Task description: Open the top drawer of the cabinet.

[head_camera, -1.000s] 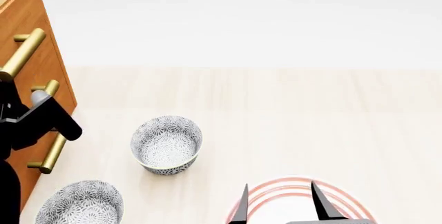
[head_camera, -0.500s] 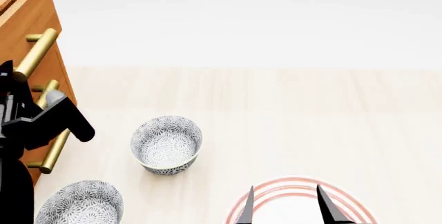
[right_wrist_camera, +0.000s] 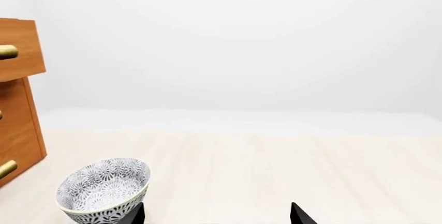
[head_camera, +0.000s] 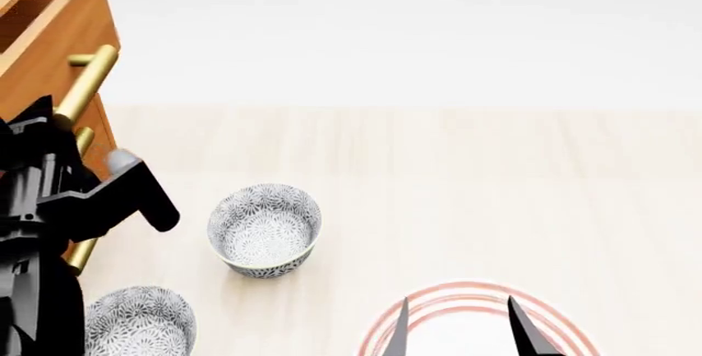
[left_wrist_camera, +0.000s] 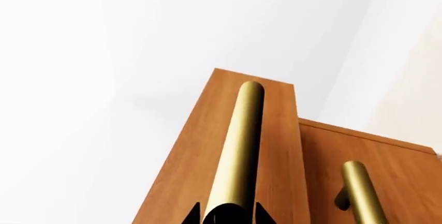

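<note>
One drawer, the orange-brown wooden top drawer (head_camera: 49, 23), is partly out; my left tool (left_wrist_camera: 226, 217) grips its brass bar handle (left_wrist_camera: 238, 151), so I judge more pulling is needed.

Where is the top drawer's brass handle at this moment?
In the head view, the brass handle sits at the upper left on the top drawer, with the left gripper closed around it, up-left of the nearer patterned bowl.
</note>
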You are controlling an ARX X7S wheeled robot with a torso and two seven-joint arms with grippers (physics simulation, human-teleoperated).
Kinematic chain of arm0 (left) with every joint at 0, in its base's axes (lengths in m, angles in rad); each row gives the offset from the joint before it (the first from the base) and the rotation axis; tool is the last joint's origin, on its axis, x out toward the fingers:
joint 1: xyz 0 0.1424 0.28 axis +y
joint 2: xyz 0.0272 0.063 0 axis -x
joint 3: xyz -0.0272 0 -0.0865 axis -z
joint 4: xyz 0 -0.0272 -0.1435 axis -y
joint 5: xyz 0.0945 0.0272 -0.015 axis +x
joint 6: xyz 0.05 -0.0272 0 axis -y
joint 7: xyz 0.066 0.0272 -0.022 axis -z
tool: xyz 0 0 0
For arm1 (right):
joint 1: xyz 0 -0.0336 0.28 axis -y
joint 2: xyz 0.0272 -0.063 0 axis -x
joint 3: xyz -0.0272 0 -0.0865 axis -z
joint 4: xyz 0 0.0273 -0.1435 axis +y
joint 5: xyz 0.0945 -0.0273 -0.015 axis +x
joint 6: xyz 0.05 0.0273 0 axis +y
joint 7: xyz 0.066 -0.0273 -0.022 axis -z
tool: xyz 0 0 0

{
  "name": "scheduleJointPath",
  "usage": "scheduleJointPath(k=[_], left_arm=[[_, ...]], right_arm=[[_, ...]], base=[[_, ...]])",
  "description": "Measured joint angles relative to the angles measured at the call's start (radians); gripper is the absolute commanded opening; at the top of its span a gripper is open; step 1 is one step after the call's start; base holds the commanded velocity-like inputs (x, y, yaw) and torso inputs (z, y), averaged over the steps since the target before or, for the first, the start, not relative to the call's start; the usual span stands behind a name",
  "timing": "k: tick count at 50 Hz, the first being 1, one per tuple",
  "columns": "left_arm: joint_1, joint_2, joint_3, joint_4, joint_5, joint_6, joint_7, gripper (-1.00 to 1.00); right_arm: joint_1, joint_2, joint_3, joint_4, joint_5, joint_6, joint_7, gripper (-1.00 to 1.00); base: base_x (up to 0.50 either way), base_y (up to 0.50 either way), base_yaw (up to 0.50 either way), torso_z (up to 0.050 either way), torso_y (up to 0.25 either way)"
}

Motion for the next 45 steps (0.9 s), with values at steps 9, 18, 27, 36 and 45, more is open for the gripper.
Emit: scheduleJointPath(k=[9,18,27,36,45], left_arm=[[0.002,0.025,0.011,-0.004,0.022,-0.006,-0.013,-1.0],[0.005,0.043,0.038,0.005,0.036,-0.012,-0.008,-1.0],[0.008,0.053,0.074,0.022,0.029,-0.02,0.005,-1.0],[0.002,0.058,0.107,0.02,-0.001,-0.025,-0.003,1.0],[-0.012,0.064,0.149,0.014,-0.046,-0.028,-0.009,1.0]], right_arm=[[-0.003,0.005,0.002,-0.006,0.003,0.001,0.006,1.0],[-0.007,0.007,0.001,-0.01,0.003,-0.002,0.011,1.0],[-0.013,0.012,0.001,-0.017,0.004,-0.005,0.016,1.0],[-0.018,0.015,0.0,-0.012,0.003,-0.012,0.018,1.0],[-0.018,0.016,-0.002,-0.005,0.003,-0.017,0.021,1.0]], base=[[0.01,0.0,0.0,0.0,0.0],[0.0,0.0,0.0,0.0,0.0],[0.0,0.0,0.0,0.0,0.0],[0.0,0.0,0.0,0.0,0.0],[0.0,0.0,0.0,0.0,0.0]])
